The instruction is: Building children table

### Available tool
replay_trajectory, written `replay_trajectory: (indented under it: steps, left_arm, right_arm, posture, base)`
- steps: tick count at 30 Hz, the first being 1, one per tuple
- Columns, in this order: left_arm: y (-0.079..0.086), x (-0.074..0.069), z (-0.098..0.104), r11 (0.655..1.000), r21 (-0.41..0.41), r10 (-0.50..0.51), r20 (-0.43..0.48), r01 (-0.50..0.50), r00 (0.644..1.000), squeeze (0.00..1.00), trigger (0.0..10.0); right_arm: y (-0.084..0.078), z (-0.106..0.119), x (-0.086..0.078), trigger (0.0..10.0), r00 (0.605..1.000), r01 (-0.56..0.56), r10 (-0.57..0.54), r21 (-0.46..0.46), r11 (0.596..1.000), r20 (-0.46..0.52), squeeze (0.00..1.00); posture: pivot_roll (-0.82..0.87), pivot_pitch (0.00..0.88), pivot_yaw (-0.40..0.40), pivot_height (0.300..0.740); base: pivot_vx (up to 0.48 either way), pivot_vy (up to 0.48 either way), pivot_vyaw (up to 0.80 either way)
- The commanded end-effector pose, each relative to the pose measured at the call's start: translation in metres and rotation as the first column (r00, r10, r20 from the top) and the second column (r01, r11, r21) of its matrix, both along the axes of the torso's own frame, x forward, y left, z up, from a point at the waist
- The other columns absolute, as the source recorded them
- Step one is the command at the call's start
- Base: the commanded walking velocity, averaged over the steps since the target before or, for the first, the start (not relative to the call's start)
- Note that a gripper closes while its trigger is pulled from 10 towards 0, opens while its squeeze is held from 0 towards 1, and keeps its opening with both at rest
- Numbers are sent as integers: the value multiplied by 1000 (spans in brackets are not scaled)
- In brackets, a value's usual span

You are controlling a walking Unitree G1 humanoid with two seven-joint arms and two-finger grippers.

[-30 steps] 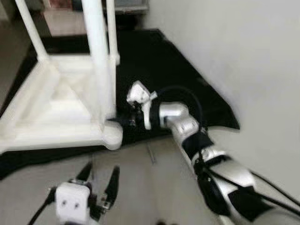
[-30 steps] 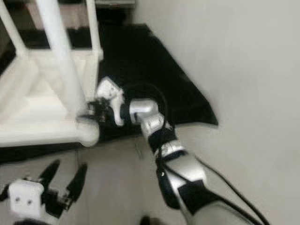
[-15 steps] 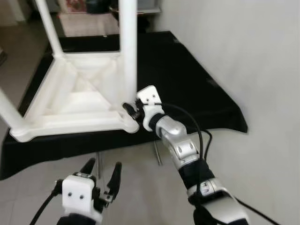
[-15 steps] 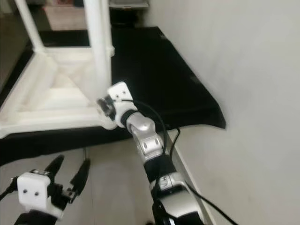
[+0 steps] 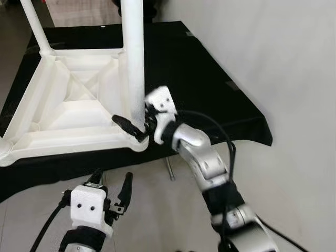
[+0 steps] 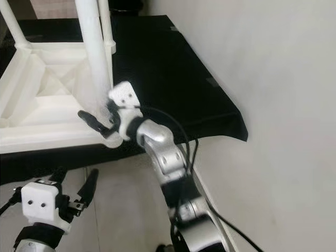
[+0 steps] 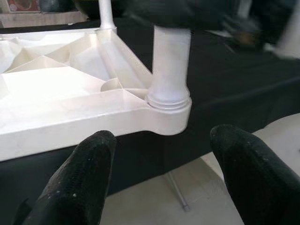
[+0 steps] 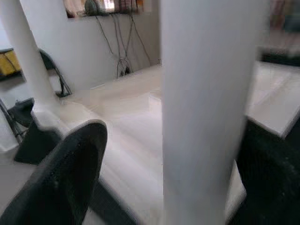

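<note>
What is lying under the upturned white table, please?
A black cloth lies under the upturned table, spread over a low surface and hanging off its near edge. The right claw straddles the near corner leg. Whatever the cloth covers is hidden.

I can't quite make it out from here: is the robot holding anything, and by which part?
The right tool has its open fingers around the near table leg, low by its socket; a firm grip cannot be told. The left tool holds nothing.

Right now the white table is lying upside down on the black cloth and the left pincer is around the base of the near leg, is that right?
Wrong arm. In the left eye view the right pincer straddles the base of the near leg; the left pincer hangs open below, apart from it. The white table does lie upside down on the black cloth.
</note>
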State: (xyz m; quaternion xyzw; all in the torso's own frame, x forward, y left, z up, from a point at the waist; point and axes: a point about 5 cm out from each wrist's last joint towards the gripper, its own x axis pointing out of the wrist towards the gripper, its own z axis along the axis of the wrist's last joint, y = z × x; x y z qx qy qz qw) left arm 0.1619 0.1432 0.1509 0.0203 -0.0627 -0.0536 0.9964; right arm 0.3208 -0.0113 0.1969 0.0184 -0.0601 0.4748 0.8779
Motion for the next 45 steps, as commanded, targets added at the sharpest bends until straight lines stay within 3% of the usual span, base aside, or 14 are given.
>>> replay_trajectory:
  steps: [1, 2, 3, 4, 9, 12, 16, 18, 20, 24, 30, 32, 37, 45]
  left_arm:
    - [3, 0, -8, 999, 38, 22, -44, -20, 999, 0, 10000]
    - [3, 0, -8, 999, 38, 22, -44, -20, 999, 0, 10000]
    - [5, 2, -9, 998, 49, 31, -50, -29, 998, 0, 10000]
    - [7, 4, -12, 998, 53, 47, -63, -43, 997, 0, 10000]
    - [11, 8, -15, 996, 63, 75, -80, -70, 994, 0, 10000]
    - [15, 12, -19, 995, 50, 91, -101, -86, 991, 0, 10000]
    - [20, 12, -25, 993, 29, 117, -133, -115, 984, 0, 10000]
    - [20, 9, -31, 993, 21, 121, -163, -119, 979, 0, 10000]
    - [16, -9, -46, 994, -29, 99, -249, -109, 963, 0, 10000]
    - [10, -16, -48, 994, -36, 87, -262, -100, 961, 0, 10000]
    - [8, -9, -47, 996, -24, 78, -247, -87, 966, 0, 10000]
    - [6, -5, -47, 997, -14, 68, -237, -74, 969, 0, 10000]
    - [4, -3, -47, 998, -7, 57, -234, -60, 971, 0, 10000]
    - [-2, -4, -49, 999, 1, -45, -248, 46, 968, 0, 10000]
  right_arm:
    - [5, -10, -9, 10000, 997, -69, 69, 12, 998, -41, 604]
    - [5, -10, -9, 10000, 997, -69, 69, 12, 998, -41, 604]
    - [-4, -16, -10, 10000, 996, -72, 72, -13, 997, -47, 24]
    - [-18, -26, -11, 10000, 997, -43, 40, -55, 998, -61, 0]
    - [-38, -41, -12, 10000, 996, 11, -21, -113, 994, -88, 0]
    - [-55, -55, -14, 10000, 987, 97, -116, -166, 981, -110, 0]
    - [-71, -70, -25, 10000, 976, 154, -181, -204, 967, -122, 0]
    - [-74, -79, -32, 10000, 974, 156, -189, -237, 959, -125, 0]
    - [-81, -95, -46, 10000, 967, 167, -211, -275, 947, -141, 0]
    - [-80, -93, -45, 10000, 965, 179, -218, -240, 954, -146, 0]
    - [-82, -87, -35, 10000, 963, 190, -224, -211, 959, -149, 0]
    - [-82, -93, -34, 10000, 973, 142, -188, -289, 947, -137, 0]
    - [-84, -94, -37, 10000, 979, 70, -123, -298, 952, -162, 0]
    - [-126, -85, -21, 10000, 972, 127, -187, -346, 930, -145, 0]
  posture:
    - [113, 108, -87, 740]
    - [113, 108, -87, 740]
    - [107, 99, -79, 740]
    - [104, 92, -73, 740]
    - [102, 83, -68, 740]
    - [93, 69, -52, 740]
    - [90, 64, -48, 740]
    - [85, 55, -38, 740]
    - [83, 49, -26, 740]
    - [91, 44, -24, 740]
    - [99, 30, -32, 740]
    - [97, 25, -33, 740]
    - [98, 23, -33, 740]
    - [89, 20, -29, 740]
  base:
    - [0, 0, 0]
    - [0, 0, 0]
    - [0, 0, 0]
    - [0, 0, 0]
    - [0, 0, 0]
    - [0, 0, 0]
    - [0, 0, 0]
    - [0, 0, 0]
    - [180, 0, 238]
    - [424, 0, 658]
    - [462, 0, 400]
    - [463, 0, 0]
    - [461, 0, 0]
    - [47, 0, 0]
